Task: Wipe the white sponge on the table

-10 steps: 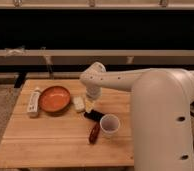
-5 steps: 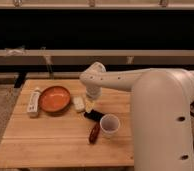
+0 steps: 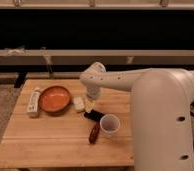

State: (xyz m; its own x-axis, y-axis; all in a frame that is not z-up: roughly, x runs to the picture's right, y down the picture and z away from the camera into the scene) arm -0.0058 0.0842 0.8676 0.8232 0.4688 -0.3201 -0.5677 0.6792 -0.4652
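The white sponge (image 3: 79, 104) is a small cream block lying on the light wooden table (image 3: 45, 135), just right of the orange bowl. My white arm reaches from the right over the table's far middle. My gripper (image 3: 91, 103) hangs down beside the sponge's right edge, close to it; I cannot tell whether it touches the sponge.
An orange bowl (image 3: 54, 98) sits at the back left, with a long white bar-shaped object (image 3: 33, 102) left of it. A white cup (image 3: 110, 124) stands right of centre, a red-brown item (image 3: 94, 133) and a dark object (image 3: 93, 116) lie near it. My large white body (image 3: 165, 125) fills the right.
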